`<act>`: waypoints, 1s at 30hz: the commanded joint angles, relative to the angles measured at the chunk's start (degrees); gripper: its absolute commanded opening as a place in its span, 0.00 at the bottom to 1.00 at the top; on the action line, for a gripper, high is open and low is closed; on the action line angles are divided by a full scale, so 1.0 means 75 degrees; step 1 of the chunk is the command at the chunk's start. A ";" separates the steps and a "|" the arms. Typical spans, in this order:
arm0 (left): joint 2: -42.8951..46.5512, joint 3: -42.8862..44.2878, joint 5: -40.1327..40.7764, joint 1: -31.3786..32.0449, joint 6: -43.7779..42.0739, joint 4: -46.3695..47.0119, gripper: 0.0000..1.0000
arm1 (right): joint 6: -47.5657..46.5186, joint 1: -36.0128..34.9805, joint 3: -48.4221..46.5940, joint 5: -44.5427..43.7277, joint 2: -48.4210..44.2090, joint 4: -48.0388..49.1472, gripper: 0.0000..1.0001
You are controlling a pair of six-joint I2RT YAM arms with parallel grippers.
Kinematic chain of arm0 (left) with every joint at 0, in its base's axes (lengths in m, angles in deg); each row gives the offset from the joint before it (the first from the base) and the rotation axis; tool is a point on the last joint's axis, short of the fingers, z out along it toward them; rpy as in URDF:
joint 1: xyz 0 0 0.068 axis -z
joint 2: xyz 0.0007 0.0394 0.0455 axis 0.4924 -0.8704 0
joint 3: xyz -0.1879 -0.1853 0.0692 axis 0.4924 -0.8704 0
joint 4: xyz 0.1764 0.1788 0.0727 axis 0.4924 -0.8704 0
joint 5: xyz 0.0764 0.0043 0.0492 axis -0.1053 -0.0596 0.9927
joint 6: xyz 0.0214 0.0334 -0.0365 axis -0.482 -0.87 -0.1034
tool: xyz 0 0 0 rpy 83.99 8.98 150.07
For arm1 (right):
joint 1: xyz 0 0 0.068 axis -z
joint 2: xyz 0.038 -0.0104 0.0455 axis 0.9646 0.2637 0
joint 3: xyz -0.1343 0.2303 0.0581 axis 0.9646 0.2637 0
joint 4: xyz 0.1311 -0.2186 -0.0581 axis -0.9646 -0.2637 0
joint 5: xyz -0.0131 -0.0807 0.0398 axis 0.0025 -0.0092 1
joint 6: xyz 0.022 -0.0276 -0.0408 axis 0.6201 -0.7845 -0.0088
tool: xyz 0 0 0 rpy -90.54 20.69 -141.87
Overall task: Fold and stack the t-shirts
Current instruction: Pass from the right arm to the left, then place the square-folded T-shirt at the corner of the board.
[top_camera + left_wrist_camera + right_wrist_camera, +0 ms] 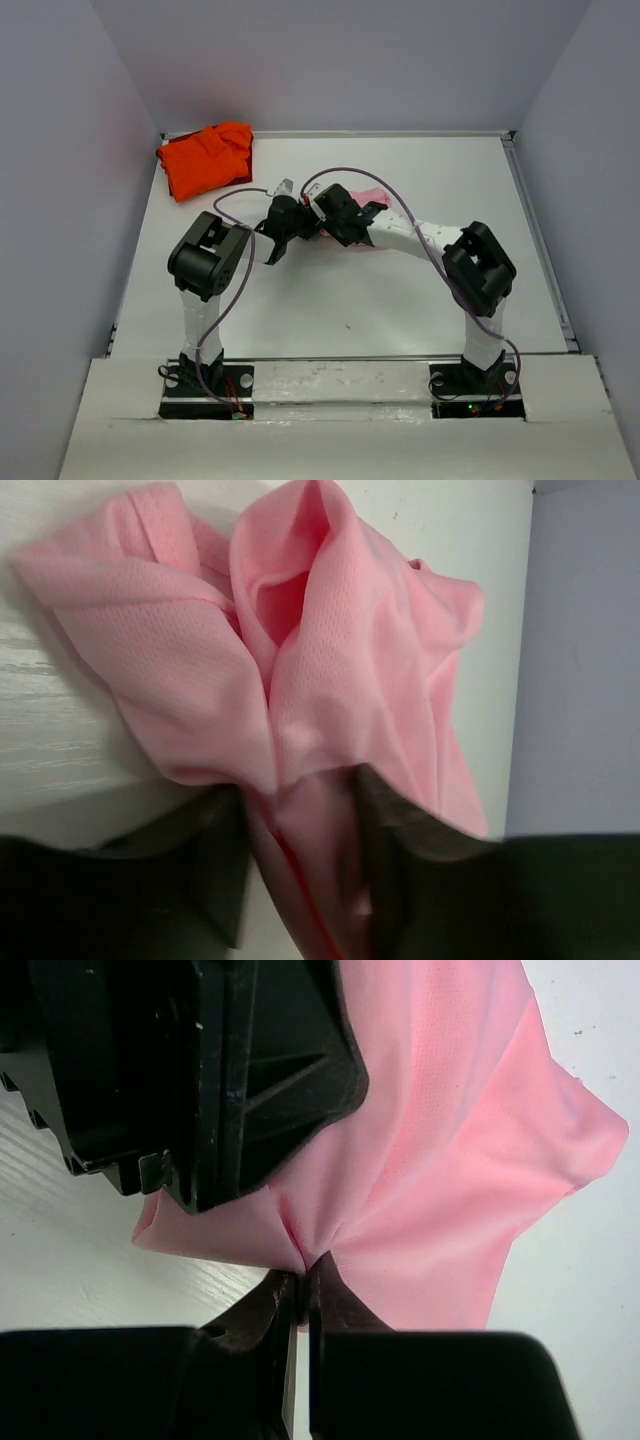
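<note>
The light pink t-shirt [372, 193] lies bunched at the table's middle, mostly hidden under both grippers in the top view. In the right wrist view my right gripper [303, 1285] is shut on a pinched fold of the pink t-shirt [450, 1140]. My left gripper [300, 870] straddles a hanging fold of the same shirt [330, 660]. Its fingers [400, 860] stand apart, and a gap shows beside the cloth on the left. From above, the left gripper [308, 225] and right gripper [325, 212] nearly meet. The orange-red t-shirt [205, 158] sits crumpled at the far left corner.
The left gripper's black body [200, 1070] looms close above the right gripper's pinch. Purple cables [400, 205] arc over both arms. Grey walls enclose the white table [330, 310] on three sides.
</note>
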 commanded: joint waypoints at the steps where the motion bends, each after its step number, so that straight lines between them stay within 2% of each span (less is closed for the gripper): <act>1: -0.0091 0.0262 0.0037 0.0056 -0.0208 -0.0272 0.44 | 0.0019 -0.0039 -0.0056 0.0040 0.0068 0.0030 0.00; 3: -0.0067 0.0298 0.0025 0.0056 -0.0325 -0.0389 0.28 | 0.0019 -0.0039 -0.0080 0.0029 0.0103 0.0030 0.00; 4: -0.0056 0.0309 0.0048 0.0056 -0.0348 -0.0425 0.00 | 0.0019 -0.0039 -0.0068 0.0017 0.0103 0.0030 0.00; 8: 0.0085 0.0391 0.0201 0.0033 -0.0618 -0.0823 0.00 | 0.0065 -0.0039 0.0014 -0.0053 0.0103 0.0042 0.00; 11: 0.0190 0.0555 0.0178 -0.0049 -0.0899 -0.1221 0.00 | 0.0543 -0.0039 0.0177 -0.0275 0.0056 0.0054 0.00; 12: 0.0260 0.0602 0.0154 -0.0084 -0.1027 -0.1385 0.00 | 0.0685 -0.0039 0.0224 -0.0288 0.0044 0.0065 0.05; 13: 0.0273 0.0719 0.0084 -0.0178 -0.1133 -0.1491 0.00 | 0.0849 -0.0039 0.0434 -0.0160 -0.0002 0.0065 0.40; 14: 0.0296 0.0836 0.0002 -0.0225 -0.1238 -0.1689 0.00 | 0.1164 -0.0039 0.0563 -0.0054 -0.0049 0.0112 0.50; 15: 0.0308 0.0953 -0.0010 -0.0283 -0.1355 -0.1877 0.00 | 0.1364 -0.0039 0.0704 -0.0019 -0.0096 0.0159 0.57; 17: 0.0320 0.1316 -0.0057 -0.0400 -0.1789 -0.2415 0.00 | 0.2088 -0.0039 0.1113 0.0273 -0.0248 0.0229 0.64; 24: -0.0230 0.3202 0.0002 -0.1103 -0.3381 -0.4373 0.00 | 0.3099 -0.0834 0.2391 0.0837 -0.0985 0.1457 0.65; 30: -0.1037 0.5357 0.0633 -0.1584 -0.4763 -0.5978 0.00 | 0.3744 -0.1245 0.3434 0.1949 -0.1502 0.2629 0.65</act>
